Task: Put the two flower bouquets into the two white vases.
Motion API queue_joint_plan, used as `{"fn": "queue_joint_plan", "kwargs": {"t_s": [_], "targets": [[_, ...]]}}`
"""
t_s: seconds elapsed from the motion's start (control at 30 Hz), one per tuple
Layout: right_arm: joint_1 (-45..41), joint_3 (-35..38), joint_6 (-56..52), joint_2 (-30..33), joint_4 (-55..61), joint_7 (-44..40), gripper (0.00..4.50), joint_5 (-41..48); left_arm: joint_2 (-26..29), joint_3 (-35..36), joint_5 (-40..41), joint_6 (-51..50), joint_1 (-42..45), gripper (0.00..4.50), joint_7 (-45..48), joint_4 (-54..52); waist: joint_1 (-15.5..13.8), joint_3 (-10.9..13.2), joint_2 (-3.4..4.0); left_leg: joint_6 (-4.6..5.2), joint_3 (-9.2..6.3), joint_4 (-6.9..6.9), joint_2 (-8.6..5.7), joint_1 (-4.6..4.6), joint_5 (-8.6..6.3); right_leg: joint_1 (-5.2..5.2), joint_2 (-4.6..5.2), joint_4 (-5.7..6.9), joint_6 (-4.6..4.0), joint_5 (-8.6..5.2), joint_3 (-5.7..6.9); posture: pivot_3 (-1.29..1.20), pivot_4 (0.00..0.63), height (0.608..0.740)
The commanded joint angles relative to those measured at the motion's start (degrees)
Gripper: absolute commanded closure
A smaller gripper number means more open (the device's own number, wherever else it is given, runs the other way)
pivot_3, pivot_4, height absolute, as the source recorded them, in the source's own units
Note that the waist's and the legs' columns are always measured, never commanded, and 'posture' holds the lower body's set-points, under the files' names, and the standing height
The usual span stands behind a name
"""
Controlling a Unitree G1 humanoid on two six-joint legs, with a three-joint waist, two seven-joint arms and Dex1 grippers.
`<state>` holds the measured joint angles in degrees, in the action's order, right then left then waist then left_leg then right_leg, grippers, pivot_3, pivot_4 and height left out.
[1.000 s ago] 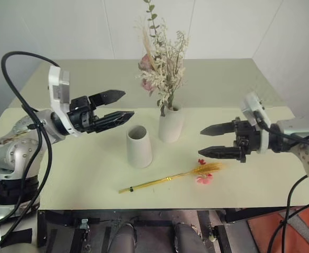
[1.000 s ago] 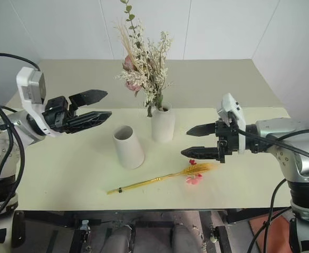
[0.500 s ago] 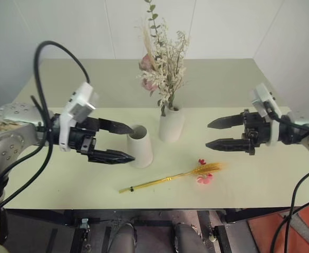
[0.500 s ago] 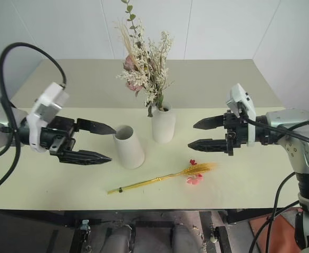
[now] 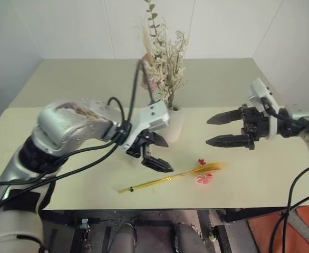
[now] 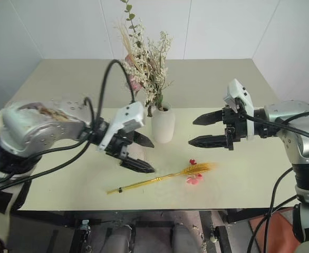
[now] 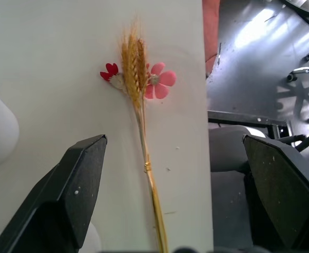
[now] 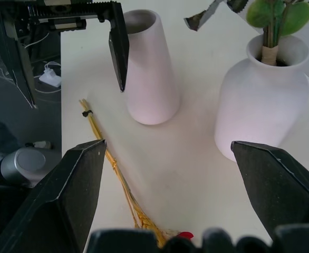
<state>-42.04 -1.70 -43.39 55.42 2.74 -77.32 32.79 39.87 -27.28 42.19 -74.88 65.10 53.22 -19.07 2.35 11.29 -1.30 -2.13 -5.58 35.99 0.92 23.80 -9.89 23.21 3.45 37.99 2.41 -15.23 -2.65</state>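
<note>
Nearest, the slim bundle of yellow stalks (image 5: 170, 178) lies flat on the table (image 5: 65, 174), just beyond and below the left gripper (image 6: 138, 154), whose jaws gape wide and empty; it still needs lowering onto the stalks. The right gripper (image 5: 225, 129) hovers spread wide, holding nothing.

The cone vase (image 8: 146, 68) stands empty in the right wrist view, while the head views have the left gripper over it. Farthest, the bottle vase (image 6: 163, 122) holds the bushy bunch (image 6: 146, 60).

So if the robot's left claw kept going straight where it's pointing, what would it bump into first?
Probably the yellow stalk bundle lying on the table. The open left gripper points down toward it, and the stalks run between its fingers in the wrist view. Depth is hard to judge, though.
</note>
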Motion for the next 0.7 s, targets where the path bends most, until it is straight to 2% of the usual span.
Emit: {"fn": "queue_joint_plan", "kwargs": {"t_s": [0.03, 0.17, 0.27, 0.5, 0.7], "targets": [[-1.0, 0.7, 1.8, 0.9, 1.0, -0.6, 0.00, -0.7, -2.8, -6.2, -5.7, 1.9, 4.0, 0.02, -0.5, 0.8, 0.0, 0.0, 0.00, 0.00, 0.00, -0.01, 0.00, 0.00, 0.00, 0.00, 0.00, 0.00, 0.01, 0.00, -0.01, 0.00, 0.150, 0.740], [-1.0, 1.0, 1.9, 1.0, 0.7, -0.6, 0.00, -1.0, -4.2, -14.5, -12.1, 5.3, 6.4, 0.02, 0.5, 0.3, 0.2, 0.0, 0.01, 0.00, 0.00, -0.01, 0.00, -0.02, 0.00, 0.02, -0.01, 0.03, 0.01, 0.00, -0.03, 0.00, 0.150, 0.740], [-1.2, 1.1, 2.1, 1.0, 0.5, -0.6, 0.00, -1.2, -4.7, -18.0, -14.9, 7.0, 7.2, 0.02, 2.2, -0.3, 0.2, 0.0, 0.01, 0.00, 0.00, 0.00, 0.01, -0.05, 0.00, 0.02, -0.02, 0.07, 0.01, 0.00, -0.05, 0.00, 0.150, 0.740], [-1.6, 1.0, 2.9, 1.2, -0.2, -1.0, 0.00, -1.9, -5.3, -23.1, -20.3, 10.6, 8.3, 0.02, 5.8, -0.1, 0.1, 0.0, 0.01, 0.00, 0.00, 0.01, -0.01, -0.01, 0.00, 0.01, 0.00, 0.04, 0.01, -0.01, -0.05, 0.00, 0.150, 0.740], [-1.8, 0.7, 2.1, 1.7, -0.4, -2.0, 0.00, -2.1, -7.6, -26.8, -24.8, 12.9, 7.8, 0.02, 8.2, 4.5, 0.1, 0.0, 0.02, 0.00, 0.00, 0.02, -0.02, -0.02, 0.00, 0.01, 0.00, 0.06, 0.01, -0.01, -0.05, 0.00, 0.150, 0.740]]}}
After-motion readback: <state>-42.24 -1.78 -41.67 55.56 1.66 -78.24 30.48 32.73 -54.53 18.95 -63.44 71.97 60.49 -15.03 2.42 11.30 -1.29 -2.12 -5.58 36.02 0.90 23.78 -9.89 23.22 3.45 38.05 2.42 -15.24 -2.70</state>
